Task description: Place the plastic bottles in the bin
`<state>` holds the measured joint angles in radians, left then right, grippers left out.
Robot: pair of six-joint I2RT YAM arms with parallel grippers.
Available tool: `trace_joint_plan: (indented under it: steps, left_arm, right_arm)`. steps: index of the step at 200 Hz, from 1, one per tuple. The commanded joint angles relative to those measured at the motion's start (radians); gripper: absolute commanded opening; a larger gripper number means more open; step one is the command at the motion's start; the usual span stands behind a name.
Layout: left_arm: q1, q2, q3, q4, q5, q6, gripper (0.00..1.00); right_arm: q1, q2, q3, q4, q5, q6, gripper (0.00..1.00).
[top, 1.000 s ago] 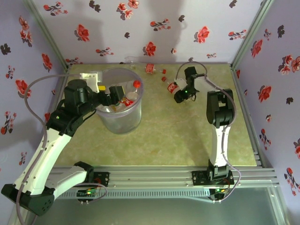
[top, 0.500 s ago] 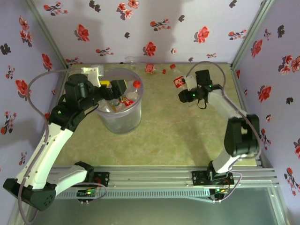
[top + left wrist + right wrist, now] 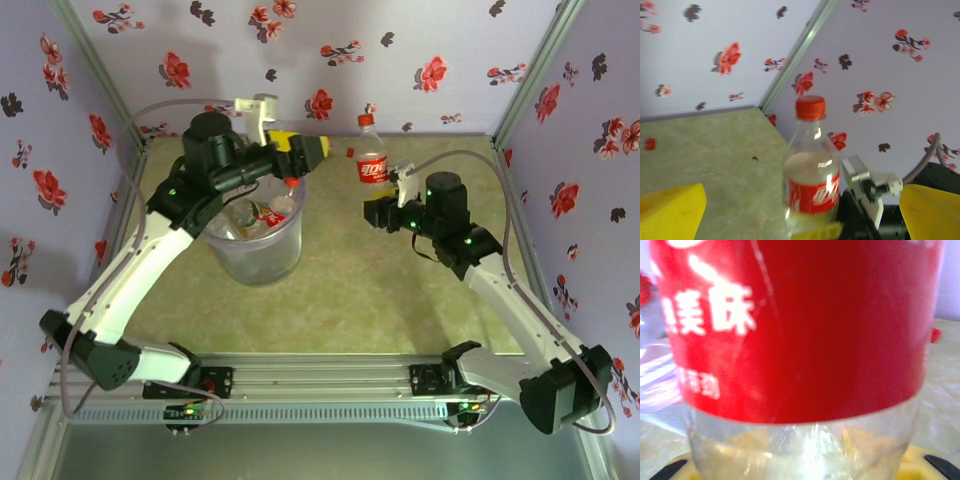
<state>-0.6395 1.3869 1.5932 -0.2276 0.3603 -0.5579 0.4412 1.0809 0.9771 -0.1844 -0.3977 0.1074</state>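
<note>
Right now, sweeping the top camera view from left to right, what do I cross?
bin → left gripper, open, just past the bin's right rim → red-labelled bottle, upright → right arm's wrist

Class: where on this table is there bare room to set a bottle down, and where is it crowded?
Bare: table between bin and right arm, and the near strip before the rail. Crowded: bin's far rim, under left gripper, beside the raised bottle.
</note>
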Motion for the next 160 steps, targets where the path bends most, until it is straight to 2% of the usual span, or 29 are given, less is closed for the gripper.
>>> trace_joint_plan:
  steps: [1, 39, 103, 143, 160]
  left_arm:
    - [-0.036, 0.062, 0.076, 0.026, 0.035, 0.026, 1.0]
    - [-0.08, 0.14, 0.145, 0.0, 0.043, 0.04, 1.0]
    - [-0.123, 0.215, 0.192, -0.019, 0.079, 0.034, 1.0]
    - [-0.134, 0.205, 0.174, -0.037, 0.084, 0.04, 0.96]
    - [-0.135, 0.204, 0.167, -0.038, 0.085, 0.042, 0.91]
  right_arm:
    - [0.047, -0.025, -0.014, 0.075, -0.013, 0.044, 0.3]
    - [0.115, -0.014, 0.022, 0.087, -0.042, 0.027, 0.3]
    - [0.134, -0.005, 0.04, 0.134, -0.058, 0.021, 0.3]
    - [0.134, -0.019, 0.028, 0.183, 0.003, 0.016, 0.32]
    - [0.134, -0.02, 0.026, 0.201, -0.001, 0.023, 0.32]
